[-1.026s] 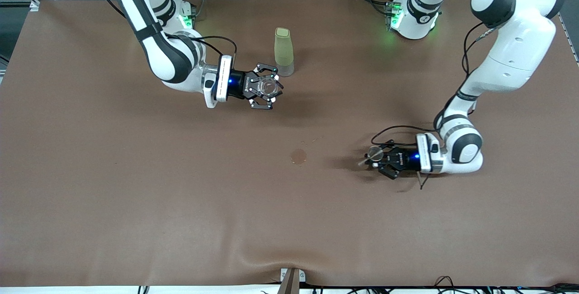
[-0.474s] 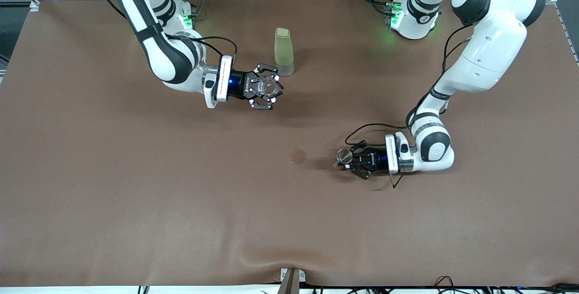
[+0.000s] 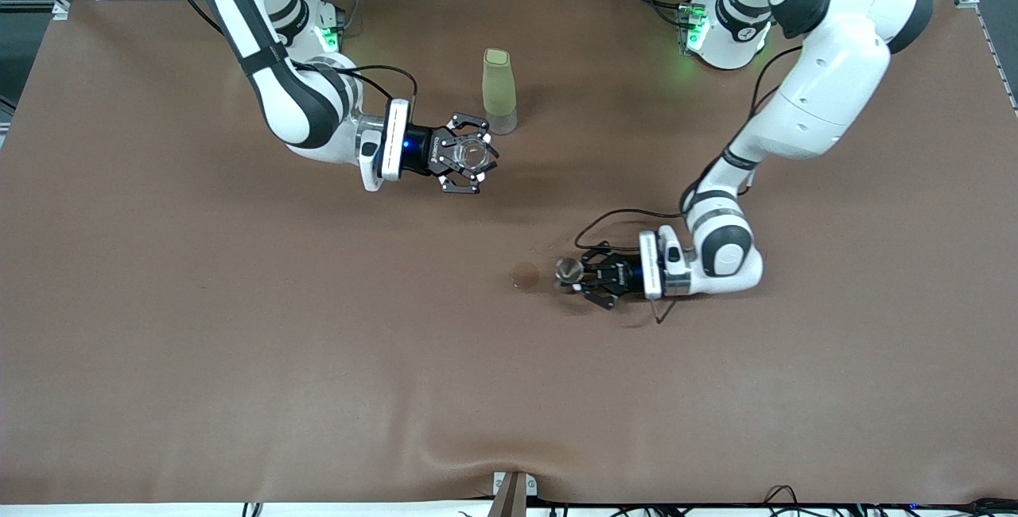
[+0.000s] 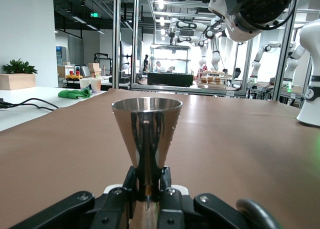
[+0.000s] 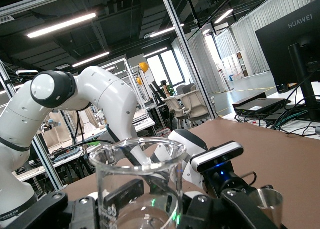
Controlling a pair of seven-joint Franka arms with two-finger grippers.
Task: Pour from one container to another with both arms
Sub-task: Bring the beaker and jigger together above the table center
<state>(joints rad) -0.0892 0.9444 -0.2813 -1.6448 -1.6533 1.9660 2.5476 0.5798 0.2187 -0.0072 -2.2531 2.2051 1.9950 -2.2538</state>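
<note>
My right gripper [image 3: 469, 157] is shut on a clear glass beaker [image 3: 472, 153] and holds it upright over the table, beside a tall pale green cup [image 3: 499, 91]. In the right wrist view the beaker [image 5: 137, 179] fills the foreground and looks empty. My left gripper [image 3: 574, 274] is shut on a small steel jigger [image 3: 568, 268], low over the table's middle beside a round wet stain [image 3: 524, 274]. In the left wrist view the jigger [image 4: 146, 129] stands upright, pinched at its narrow waist by the left gripper [image 4: 148, 186].
The brown mat [image 3: 238, 358] covers the whole table. The green cup stands farther from the front camera than both grippers, between the two arm bases. A black cable [image 3: 620, 219] loops off the left wrist.
The left arm has carried the jigger toward the right arm's end of the table, up to the round stain. The right arm and its beaker have not moved.
</note>
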